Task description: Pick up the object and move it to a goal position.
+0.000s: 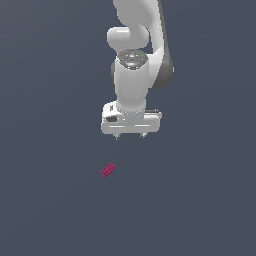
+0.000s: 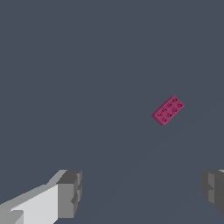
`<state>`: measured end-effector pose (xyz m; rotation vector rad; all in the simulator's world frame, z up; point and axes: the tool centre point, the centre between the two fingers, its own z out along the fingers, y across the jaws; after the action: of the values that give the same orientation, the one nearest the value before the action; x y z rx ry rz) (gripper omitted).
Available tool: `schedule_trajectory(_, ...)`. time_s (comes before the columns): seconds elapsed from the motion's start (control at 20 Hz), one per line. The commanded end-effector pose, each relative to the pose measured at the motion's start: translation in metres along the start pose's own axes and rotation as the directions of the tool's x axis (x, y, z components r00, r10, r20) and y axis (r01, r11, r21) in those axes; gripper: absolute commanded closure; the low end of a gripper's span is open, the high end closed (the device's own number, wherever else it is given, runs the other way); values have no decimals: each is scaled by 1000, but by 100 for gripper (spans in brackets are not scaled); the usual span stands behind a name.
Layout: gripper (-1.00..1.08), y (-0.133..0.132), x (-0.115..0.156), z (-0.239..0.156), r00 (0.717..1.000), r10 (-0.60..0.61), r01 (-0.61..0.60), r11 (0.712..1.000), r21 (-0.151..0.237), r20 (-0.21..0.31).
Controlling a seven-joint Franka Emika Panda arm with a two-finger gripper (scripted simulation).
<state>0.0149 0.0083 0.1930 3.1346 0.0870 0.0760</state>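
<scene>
A flat, plain dark slate-grey ground (image 1: pixel 50 210) fills both views, evenly lit

One small magenta-pink rectangular studded brick (image 1: pixel 107 170) (image 2: pixel 168 110), lying apart from the gripper and off to one side of it. One white robot arm (image 1: pixel 131 75). One white two-finger gripper (image 1: pixel 130 135) (image 2: pixel 142 192), two grey fingertips (image 2: pixel 70 192) spread wide, nothing between them. One flat dark grey-blue floor (image 1: pixel 200 210).
</scene>
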Motion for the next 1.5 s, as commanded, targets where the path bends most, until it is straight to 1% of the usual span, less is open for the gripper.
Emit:
schedule_trajectory(0.0, -92, -1, 0, -2, 1000, -2, 2, 1000, 2, 0)
schedule_trajectory(0.25, -92, -1, 0, -1, 1000, -4, 4, 1000, 1, 0)
schedule_trajectory(0.45, -92, 2, 2, 2, 1000, 19, -19, 1000, 2, 1)
schedule_trajectory(0.7, -92, 10, 8, 11, 996, 87, -87, 996, 5, 6)
schedule_trajectory(0.9, -92, 21, 16, 24, 985, 171, -171, 985, 6, 12)
schedule_trajectory(1.05, -92, 31, 23, 37, 968, 251, -251, 968, 6, 18)
schedule_trajectory(1.15, -92, 39, 27, 47, 950, 312, -313, 950, 5, 22)
schedule_trajectory(1.3, -92, 53, 35, 64, 911, 411, -411, 912, 1, 29)
schedule_trajectory(1.45, -92, 67, 41, 82, 863, 503, -504, 864, -5, 34)
